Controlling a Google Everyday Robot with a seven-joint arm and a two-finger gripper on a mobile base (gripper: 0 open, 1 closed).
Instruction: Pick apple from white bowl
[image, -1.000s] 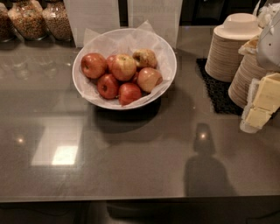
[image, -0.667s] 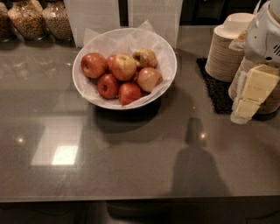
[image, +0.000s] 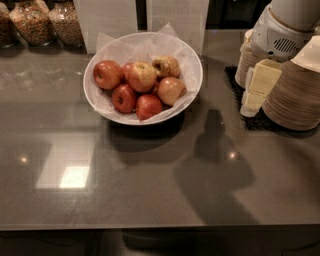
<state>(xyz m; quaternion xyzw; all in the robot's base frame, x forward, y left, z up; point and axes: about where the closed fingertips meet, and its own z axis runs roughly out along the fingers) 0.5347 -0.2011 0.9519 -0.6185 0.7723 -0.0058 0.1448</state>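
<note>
The white bowl (image: 193, 64), lined with crinkled white paper, stands on the grey counter at centre-left and holds several apples. The apple (image: 142, 76), the largest one, yellow-green with a red-orange blush, lies near the bowl's middle. A dull mottled apple (image: 166, 65) lies behind it, and deep red apples (image: 108, 74) lie around it. My gripper (image: 250, 107), cream-coloured under a white wrist (image: 276, 31), hangs at the right, in front of the stacked bowls. It is well to the right of the white bowl and holds nothing.
Stacks of beige disposable bowls (image: 295, 97) stand on a black mat (image: 260, 123) at the right. Glass jars of granola (image: 31, 22) stand at the back left. White upright panels (image: 107, 20) stand behind the bowl. The counter's front edge runs along the bottom.
My gripper and arm have come in from the right edge, moving left toward the white bowl. The bowl and apples have not moved.
</note>
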